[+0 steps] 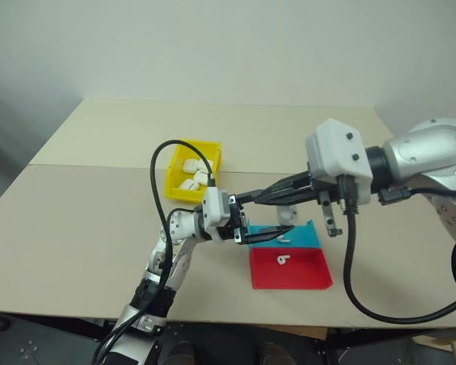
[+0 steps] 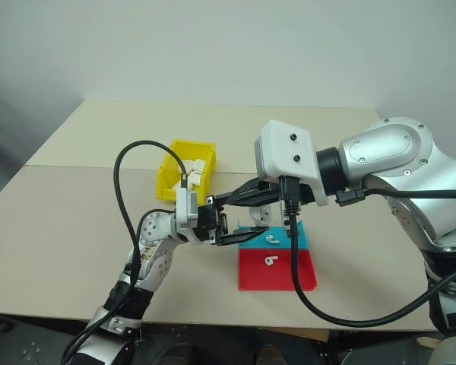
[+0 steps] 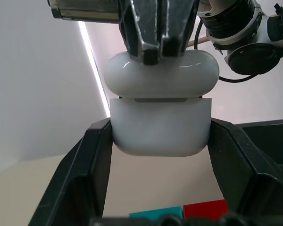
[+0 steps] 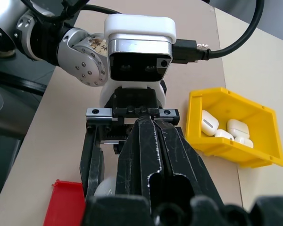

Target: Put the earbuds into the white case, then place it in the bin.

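My left gripper (image 3: 160, 137) is shut on the white case (image 3: 160, 127), which sits upright between its two black fingers, lid nearly down with a thin seam showing. My right gripper (image 1: 252, 199) is shut. It points back along the left gripper, and its closed fingers (image 3: 158, 42) lie across the top of the lid. A sliver of the case (image 4: 105, 187) shows under those fingers. One earbud (image 1: 283, 238) lies in the blue tray and another earbud (image 1: 282, 260) in the red tray. The yellow bin (image 1: 178, 192) stands behind the left gripper with several white cases in it.
The shallow blue tray (image 1: 308, 237) and the red tray (image 1: 304, 280) sit one behind the other under both grippers, near the table's front edge. Black cables loop from both wrists. Bare beige table spreads to the left and behind the bin.
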You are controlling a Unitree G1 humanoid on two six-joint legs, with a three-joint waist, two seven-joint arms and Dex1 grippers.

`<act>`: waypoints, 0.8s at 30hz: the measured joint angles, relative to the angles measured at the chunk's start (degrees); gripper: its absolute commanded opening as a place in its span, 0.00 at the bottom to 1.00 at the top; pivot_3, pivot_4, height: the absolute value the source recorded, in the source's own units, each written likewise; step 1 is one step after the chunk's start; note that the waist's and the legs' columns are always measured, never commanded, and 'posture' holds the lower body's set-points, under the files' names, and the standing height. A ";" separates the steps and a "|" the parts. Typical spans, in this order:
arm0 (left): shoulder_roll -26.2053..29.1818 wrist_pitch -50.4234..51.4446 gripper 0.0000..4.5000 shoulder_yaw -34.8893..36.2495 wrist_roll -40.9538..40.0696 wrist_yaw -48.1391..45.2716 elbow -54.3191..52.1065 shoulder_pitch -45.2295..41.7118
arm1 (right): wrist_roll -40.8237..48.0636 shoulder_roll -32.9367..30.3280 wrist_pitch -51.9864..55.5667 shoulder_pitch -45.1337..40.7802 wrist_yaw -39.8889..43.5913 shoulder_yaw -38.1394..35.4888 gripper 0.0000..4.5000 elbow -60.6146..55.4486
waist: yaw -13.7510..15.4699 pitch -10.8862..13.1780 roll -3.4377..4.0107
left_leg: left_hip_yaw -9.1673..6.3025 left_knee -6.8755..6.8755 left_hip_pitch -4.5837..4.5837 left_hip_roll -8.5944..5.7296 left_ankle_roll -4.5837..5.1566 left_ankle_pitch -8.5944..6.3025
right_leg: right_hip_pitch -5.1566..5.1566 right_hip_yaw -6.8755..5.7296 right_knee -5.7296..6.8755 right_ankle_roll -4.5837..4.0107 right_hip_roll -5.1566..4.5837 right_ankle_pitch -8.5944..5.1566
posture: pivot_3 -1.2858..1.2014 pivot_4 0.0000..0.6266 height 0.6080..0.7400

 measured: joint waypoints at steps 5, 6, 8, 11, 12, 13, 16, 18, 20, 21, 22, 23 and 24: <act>1.02 0.00 0.61 0.24 -0.43 -0.03 -0.37 0.40 | -1.27 -0.08 -0.71 0.52 1.25 -0.85 0.01 0.10 | 0.01 0.00 0.00 | 0.00 0.00 0.00 0.00 0.00 0.00 | 0.00 0.00 0.00 0.00 0.00 0.00 | 0.52 0.24 1.00; 1.08 0.00 0.61 0.44 -0.61 -0.01 -0.47 0.41 | -1.41 -0.08 -0.71 0.52 1.47 -1.12 0.01 0.20 | 0.01 0.00 0.00 | 0.00 0.00 0.00 0.00 0.00 0.00 | 0.00 0.00 0.00 0.00 0.00 0.00 | 0.52 0.24 1.00; 1.08 -0.02 0.61 0.83 -0.98 0.10 -1.02 0.40 | -1.83 -0.21 -0.72 0.71 1.82 -1.31 0.01 0.35 | 0.01 0.00 0.00 | 0.00 0.00 0.00 0.00 0.00 0.00 | 0.01 0.00 0.00 0.00 0.00 0.00 | 0.52 0.24 1.00; 1.15 -0.03 0.61 0.98 -1.69 0.18 -1.27 0.42 | -2.20 -0.26 -1.01 1.59 2.03 -2.16 0.01 0.51 | 0.01 0.00 0.00 | 0.00 0.00 0.00 0.00 0.00 0.00 | 0.01 0.00 0.00 0.00 0.00 0.00 | 0.52 0.24 1.00; 1.14 -0.04 0.61 1.03 -1.99 0.19 -1.27 0.42 | -2.10 -0.26 -1.00 1.66 2.03 -2.59 0.01 0.66 | 0.02 0.00 0.00 | 0.00 0.00 0.00 -0.01 0.00 0.00 | 0.01 0.00 0.00 0.00 -0.01 0.00 | 0.52 0.24 1.00; 1.13 -0.04 0.61 1.13 -2.25 0.20 -1.28 0.42 | -1.88 -0.26 -0.91 1.64 2.04 -2.86 0.01 0.91 | 0.02 0.00 0.00 | 0.00 0.00 0.00 0.00 0.00 0.00 | 0.01 0.00 0.00 0.00 0.00 0.00 | 0.52 0.24 1.00; 1.26 -0.02 0.61 1.42 -2.80 0.29 -1.53 0.42 | -1.47 0.06 -0.77 1.64 1.82 -4.47 0.01 1.59 | 0.01 0.00 0.00 | 0.00 0.00 0.00 0.00 0.00 0.00 | 0.01 0.00 0.00 0.00 0.00 0.01 | 0.52 0.24 1.00; 1.52 -0.03 0.61 1.81 -2.99 0.37 -1.96 0.45 | 0.52 1.59 0.05 1.20 0.61 -7.27 0.01 2.61 | -0.02 0.00 0.00 | 0.00 0.00 0.01 0.00 0.00 0.00 | 0.01 0.01 0.01 -0.01 0.00 0.01 | 0.52 0.24 1.00; 1.61 0.02 0.61 2.25 -3.62 0.82 -2.29 0.72 | 1.79 2.18 0.53 0.47 -0.82 -9.91 0.01 3.86 | 0.01 0.00 0.00 | 0.00 0.00 0.01 0.00 0.00 0.00 | 0.02 0.00 0.02 -0.01 0.00 0.01 | 0.52 0.24 1.00; 1.86 0.15 0.61 2.69 -4.09 1.20 -2.92 1.38 | 2.25 2.29 0.66 0.40 -1.81 -11.52 0.01 4.10 | 0.01 0.00 0.00 | 0.00 0.00 0.01 0.00 0.00 0.00 | 0.02 0.00 0.02 -0.01 0.00 0.01 | 0.52 0.24 1.00; 2.30 0.44 0.61 3.21 -4.53 1.70 -3.62 2.10 | 2.72 2.45 0.76 0.57 -2.77 -12.97 0.01 4.23 | 0.00 0.00 0.00 | 0.00 0.00 0.01 0.00 0.00 0.00 | 0.01 0.01 0.02 -0.01 -0.01 0.01 | 0.52 0.24 1.00; 2.92 1.48 0.61 3.66 -4.75 2.74 -4.55 2.69 | 3.04 2.85 0.89 1.29 -4.21 -14.64 0.01 4.04 | 0.00 0.00 0.00 | 0.00 0.00 0.00 0.01 0.00 0.00 | 0.01 0.00 0.02 -0.01 0.00 0.01 | 0.52 0.24 1.00; 4.07 3.07 0.61 4.15 -4.84 4.30 -6.00 3.21 | 3.11 3.02 0.99 3.08 -5.82 -16.54 0.01 3.47 | 0.01 0.00 0.00 | -0.02 0.00 0.00 0.01 0.00 0.00 | 0.02 -0.01 0.02 -0.01 0.00 0.01 | 0.52 0.24 1.00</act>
